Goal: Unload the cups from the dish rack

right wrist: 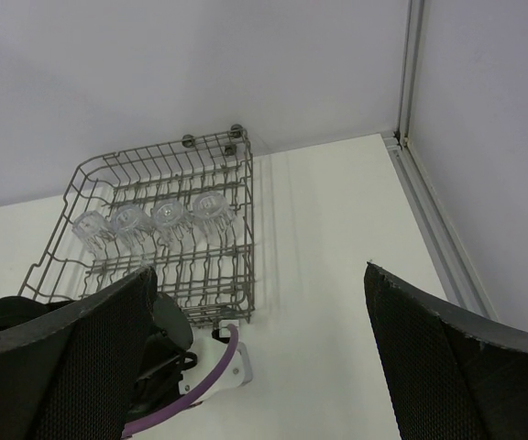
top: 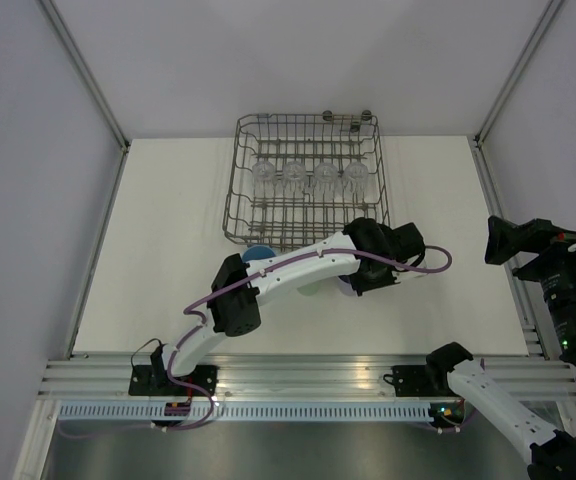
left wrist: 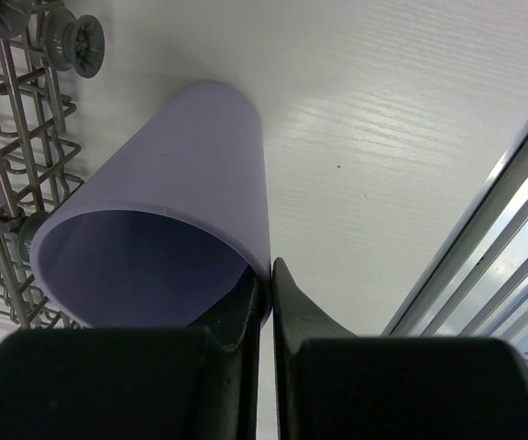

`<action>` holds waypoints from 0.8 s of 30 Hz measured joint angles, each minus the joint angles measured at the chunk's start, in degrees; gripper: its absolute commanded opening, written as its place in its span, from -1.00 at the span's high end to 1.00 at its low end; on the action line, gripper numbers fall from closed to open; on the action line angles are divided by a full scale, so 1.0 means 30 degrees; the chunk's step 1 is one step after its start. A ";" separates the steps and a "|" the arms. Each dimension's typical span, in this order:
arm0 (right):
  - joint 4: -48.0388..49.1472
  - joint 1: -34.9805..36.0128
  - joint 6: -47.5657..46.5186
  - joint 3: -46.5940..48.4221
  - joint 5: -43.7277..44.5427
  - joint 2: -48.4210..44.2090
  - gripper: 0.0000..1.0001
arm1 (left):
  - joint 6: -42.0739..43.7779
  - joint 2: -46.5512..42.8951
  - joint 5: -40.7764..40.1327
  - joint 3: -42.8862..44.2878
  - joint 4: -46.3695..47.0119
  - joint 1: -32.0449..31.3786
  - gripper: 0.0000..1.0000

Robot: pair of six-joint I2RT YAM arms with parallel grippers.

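Lilac cup (left wrist: pixel 186 170) pinched at rim by left gripper (left wrist: pixel 266 286) beside dish rack (top: pixel 298 222) near-right corner | right gripper (right wrist: pixel 257 275) held spread wide

You have seven cups and one wire dish rack (top: pixel 234 200) on the table (top: pixel 168 250). Count four clear glasses (top: pixel 294 172) in one row across the rack's far half. Count three opaque tumblers on the table along the rack's near edge: one blue tumbler (top: pixel 258 254), one green tumbler (top: pixel 308 292), one lilac tumbler (left wrist: pixel 172 183).
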 measured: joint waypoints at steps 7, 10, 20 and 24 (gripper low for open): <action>0.0007 0.0000 -0.0051 -0.0313 -0.0131 -0.0066 -0.96 | 0.0087 0.0000 0.0372 0.0000 0.0029 0.0000 0.74; 0.0007 0.0000 -0.0073 -0.0379 -0.0262 -0.0066 -0.96 | 0.0095 0.0000 0.0495 0.0000 0.0036 0.0000 0.60; 0.0015 0.0000 -0.0131 -0.0408 -0.0408 -0.0138 -0.96 | 0.0102 0.0000 0.0466 0.0000 0.0044 0.0000 0.00; 0.0015 0.0000 -0.0168 -0.0408 -0.0488 -0.0138 -0.96 | 0.0087 0.0000 0.0306 0.0000 0.0233 0.0000 -0.25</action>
